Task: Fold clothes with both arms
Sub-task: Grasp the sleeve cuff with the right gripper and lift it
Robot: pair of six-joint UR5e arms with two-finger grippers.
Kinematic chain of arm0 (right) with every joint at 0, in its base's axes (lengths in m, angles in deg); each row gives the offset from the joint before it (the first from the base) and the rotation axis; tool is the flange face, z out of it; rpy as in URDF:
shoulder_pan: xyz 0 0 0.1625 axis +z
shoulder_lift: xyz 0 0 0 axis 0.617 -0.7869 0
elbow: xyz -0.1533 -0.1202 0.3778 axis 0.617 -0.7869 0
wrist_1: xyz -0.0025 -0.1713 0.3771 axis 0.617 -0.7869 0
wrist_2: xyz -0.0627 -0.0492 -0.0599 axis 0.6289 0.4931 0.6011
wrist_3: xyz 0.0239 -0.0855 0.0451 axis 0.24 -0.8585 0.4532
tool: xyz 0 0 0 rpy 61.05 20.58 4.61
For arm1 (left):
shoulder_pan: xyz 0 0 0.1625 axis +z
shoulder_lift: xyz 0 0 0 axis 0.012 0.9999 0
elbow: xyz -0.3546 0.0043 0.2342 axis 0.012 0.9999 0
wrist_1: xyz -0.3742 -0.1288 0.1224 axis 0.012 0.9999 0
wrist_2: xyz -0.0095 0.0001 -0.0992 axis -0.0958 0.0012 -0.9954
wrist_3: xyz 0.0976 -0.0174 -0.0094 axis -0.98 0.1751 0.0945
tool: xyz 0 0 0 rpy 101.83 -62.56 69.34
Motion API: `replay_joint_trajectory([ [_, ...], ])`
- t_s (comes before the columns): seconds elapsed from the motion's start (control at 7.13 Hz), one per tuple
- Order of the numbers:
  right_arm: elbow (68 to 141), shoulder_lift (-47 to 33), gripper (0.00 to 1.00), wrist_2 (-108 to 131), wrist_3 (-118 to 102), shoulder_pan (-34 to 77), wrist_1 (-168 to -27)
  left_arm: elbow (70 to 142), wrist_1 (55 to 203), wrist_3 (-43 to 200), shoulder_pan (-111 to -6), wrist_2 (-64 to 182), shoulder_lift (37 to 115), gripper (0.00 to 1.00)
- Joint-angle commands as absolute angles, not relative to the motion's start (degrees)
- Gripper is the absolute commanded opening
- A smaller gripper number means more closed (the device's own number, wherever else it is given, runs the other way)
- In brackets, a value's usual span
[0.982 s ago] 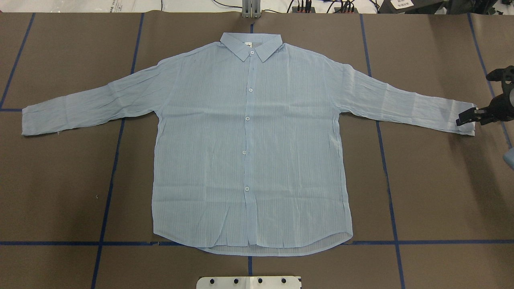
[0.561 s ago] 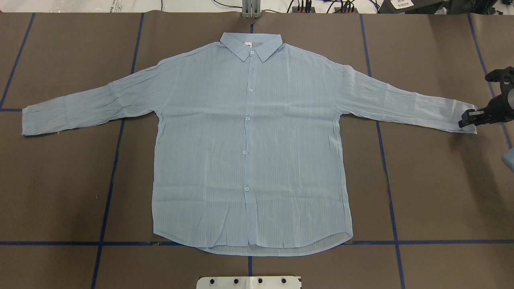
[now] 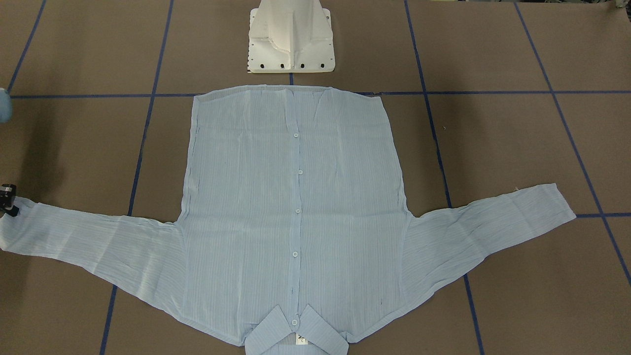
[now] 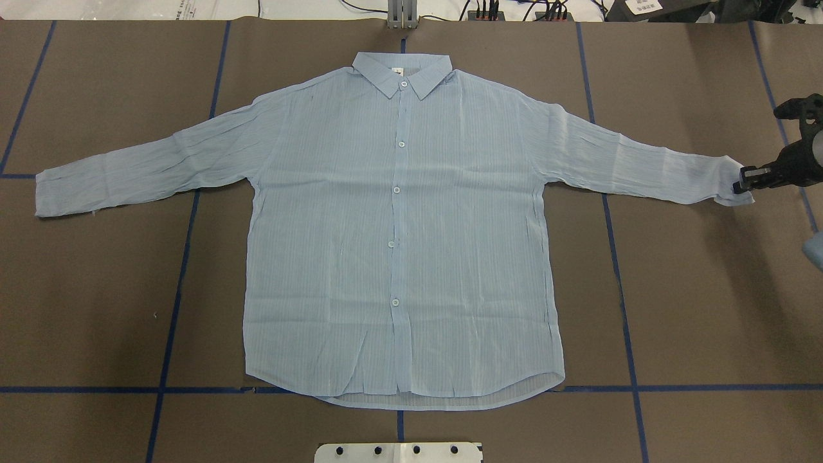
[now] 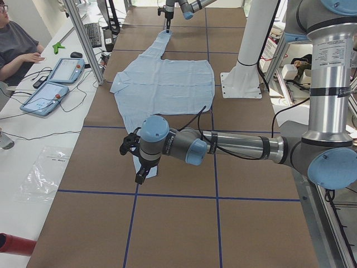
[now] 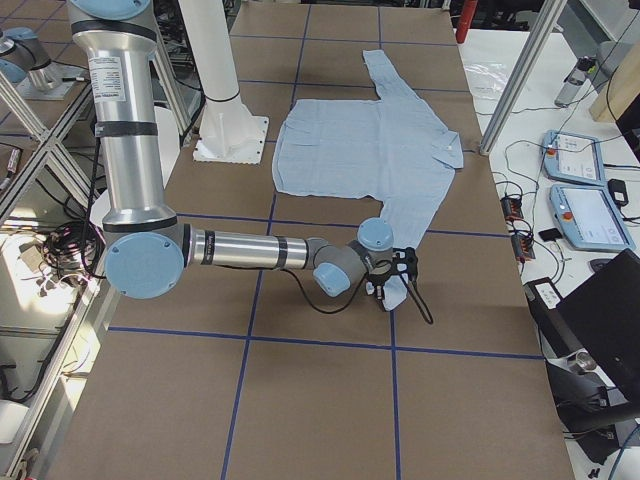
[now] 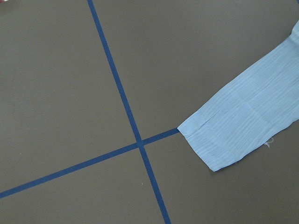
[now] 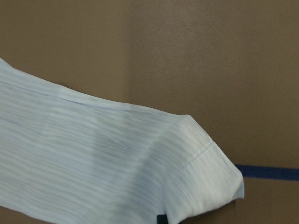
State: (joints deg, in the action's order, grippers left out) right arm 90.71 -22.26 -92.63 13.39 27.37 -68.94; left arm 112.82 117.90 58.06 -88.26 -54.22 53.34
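Note:
The light blue striped shirt (image 4: 398,244) lies flat and buttoned on the brown table, collar at the far side and sleeves spread. My right gripper (image 4: 739,184) is shut on the cuff of the sleeve at the overhead view's right and holds it slightly raised. It shows at the left edge of the front view (image 3: 7,199). The right wrist view shows that cuff (image 8: 196,163) close and lifted. My left gripper (image 5: 139,177) hovers over the other cuff (image 7: 224,140); I cannot tell whether it is open or shut. It is out of the overhead view.
The white pedestal base (image 3: 291,39) stands at the near edge by the shirt's hem. Blue tape lines (image 4: 173,302) cross the brown table. An operator (image 5: 17,50) sits at a side desk with tablets (image 5: 47,95).
My right gripper closed on the sleeve cuff and rose a little toward the far side. The cuff has bunched and lifted with it. The rest of the shirt has not moved.

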Motion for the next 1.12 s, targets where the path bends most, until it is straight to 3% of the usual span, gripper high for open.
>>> replay_joint_trajectory([
  [0.0,93.2,-16.9,0.0,-92.4,13.5,26.9,-69.0,112.8,117.9,58.0,-88.3,-54.2,53.3,1.0],
  [0.42,92.3,-1.6,0.0,-91.0,23.4,18.6,-68.5,112.7,117.9,58.2,-88.3,-54.2,53.3,1.0],
  [0.98,92.3,9.9,0.0,-72.1,27.1,3.2,-68.5,112.3,117.9,58.0,-88.3,-54.2,53.3,1.0],
])
